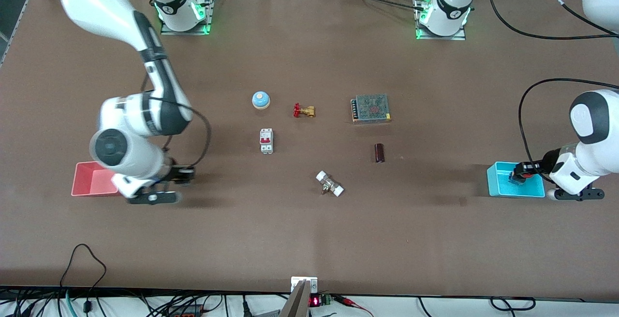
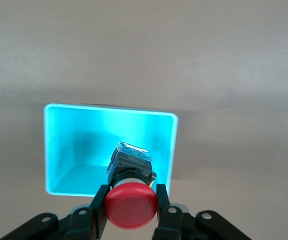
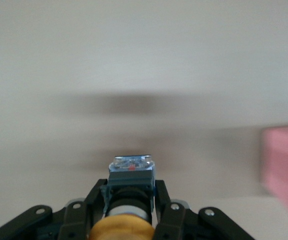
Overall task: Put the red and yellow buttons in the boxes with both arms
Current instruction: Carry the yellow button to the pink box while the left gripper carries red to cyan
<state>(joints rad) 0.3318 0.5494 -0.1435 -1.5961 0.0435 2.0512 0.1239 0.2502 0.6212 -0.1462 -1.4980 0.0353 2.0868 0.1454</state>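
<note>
My left gripper (image 2: pixel 131 194) is shut on the red button (image 2: pixel 131 206) by its red cap and holds it over the cyan box (image 2: pixel 58 150). In the front view this gripper (image 1: pixel 519 175) hangs over the cyan box (image 1: pixel 498 184) at the left arm's end of the table. My right gripper (image 3: pixel 130 194) is shut on the yellow button (image 3: pixel 121 231), black body pointing forward, above bare table. The pink-red box (image 3: pixel 284 170) shows at the edge of that view. In the front view my right gripper (image 1: pixel 184 174) is beside the pink-red box (image 1: pixel 92 179), not over it.
In the middle of the table lie a blue dome bell (image 1: pixel 260 99), a brass valve with a red handle (image 1: pixel 303 111), a metal mesh power unit (image 1: pixel 371 108), a white circuit breaker (image 1: pixel 266 141), a dark brown part (image 1: pixel 379 153) and a white-ended fitting (image 1: pixel 330 184).
</note>
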